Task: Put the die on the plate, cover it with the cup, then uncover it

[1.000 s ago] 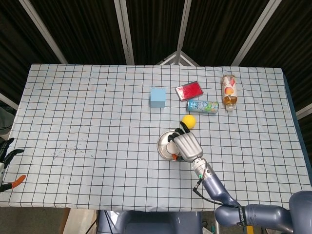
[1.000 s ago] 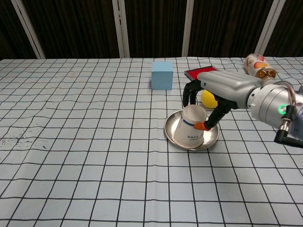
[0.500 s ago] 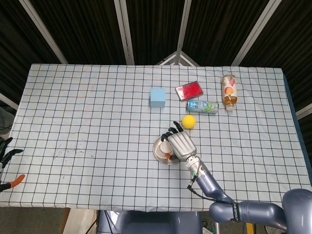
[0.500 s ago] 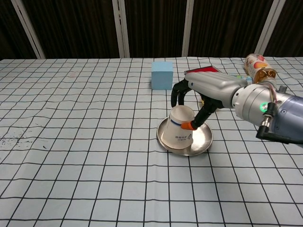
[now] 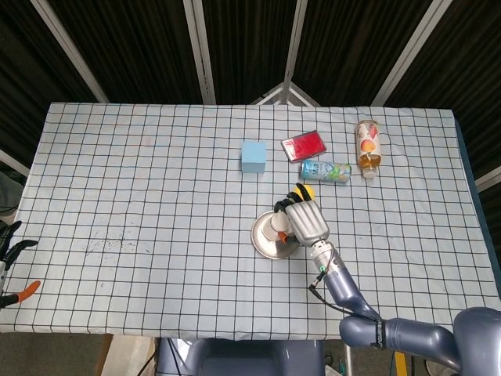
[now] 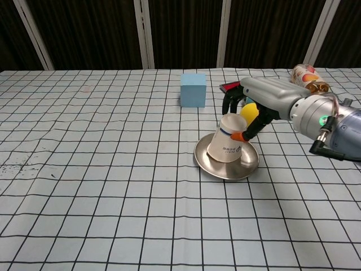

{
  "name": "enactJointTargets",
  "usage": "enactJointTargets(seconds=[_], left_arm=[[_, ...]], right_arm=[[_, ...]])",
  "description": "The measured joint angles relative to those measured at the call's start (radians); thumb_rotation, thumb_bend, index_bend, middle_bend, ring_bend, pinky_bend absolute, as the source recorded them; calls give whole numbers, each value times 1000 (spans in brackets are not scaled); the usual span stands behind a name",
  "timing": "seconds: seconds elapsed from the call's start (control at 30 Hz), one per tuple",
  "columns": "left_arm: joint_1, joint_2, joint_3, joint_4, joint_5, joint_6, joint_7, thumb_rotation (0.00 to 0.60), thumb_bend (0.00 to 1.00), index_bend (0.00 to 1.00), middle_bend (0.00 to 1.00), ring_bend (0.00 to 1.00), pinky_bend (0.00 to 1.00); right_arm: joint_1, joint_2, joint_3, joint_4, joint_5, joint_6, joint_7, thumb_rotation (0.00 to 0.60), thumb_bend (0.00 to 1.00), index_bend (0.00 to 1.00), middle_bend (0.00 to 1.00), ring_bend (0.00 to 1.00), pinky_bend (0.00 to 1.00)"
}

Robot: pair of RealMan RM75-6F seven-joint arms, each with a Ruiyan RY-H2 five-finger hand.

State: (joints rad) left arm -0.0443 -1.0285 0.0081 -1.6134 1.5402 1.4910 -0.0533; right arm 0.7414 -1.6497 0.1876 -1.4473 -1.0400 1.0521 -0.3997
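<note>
- Since half a second ago, my right hand point(image 6: 254, 110) has carried the cup point(image 6: 228, 146) back toward the right and tipped it further; the plate point(image 6: 213, 164) has shifted right with it, and the cup's open rim now sits raised on the side facing the chest camera.
- My right hand point(image 5: 306, 221) is clamped on the cup point(image 5: 276, 225): the fingers point(image 6: 230, 104) curl over the far side of its closed end, and the orange-tipped thumb presses its near side.
- The cup is inverted and tilted, its closed end leaning up and to the right, with its rim low over the plate point(image 5: 264, 244). I cannot tell whether the rim touches the metal.
- The die is not visible in either view; I cannot tell whether it lies under the cup.
- My left hand point(image 5: 9, 249) shows only at the lower left edge of the head view, off the table, fingers spread and holding nothing.
- A yellow ball point(image 6: 249, 112) lies just behind my right hand, partly hidden by the fingers.
- A light blue block point(image 6: 193, 90) stands well behind the plate, to the left.
- A red flat box point(image 5: 304, 145), a can on its side point(image 5: 325, 170) and a bottle on its side point(image 5: 367, 147) lie at the far right of the checked tablecloth point(image 5: 141, 188).
</note>
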Motion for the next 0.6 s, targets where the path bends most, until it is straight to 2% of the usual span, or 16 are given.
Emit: enactJointTargets(seconds=[0.27, 0.47, 0.6], left_arm=[[0, -2, 0, -2, 0, 0, 7, 600, 296, 257, 0, 0, 23], [1, -1, 1, -3, 3, 3, 5, 600, 296, 258, 0, 0, 23], [1, 0, 1, -2, 3, 4, 0, 600, 296, 259, 0, 0, 24]], right_arm=[[-14, 62, -27, -104, 8, -40, -8, 600, 508, 769, 490, 223, 0], [-6, 112, -36, -212, 12, -77, -22, 600, 512, 769, 490, 223, 0], [12, 118, -32, -245, 16, -92, -37, 600, 512, 769, 490, 224, 0]])
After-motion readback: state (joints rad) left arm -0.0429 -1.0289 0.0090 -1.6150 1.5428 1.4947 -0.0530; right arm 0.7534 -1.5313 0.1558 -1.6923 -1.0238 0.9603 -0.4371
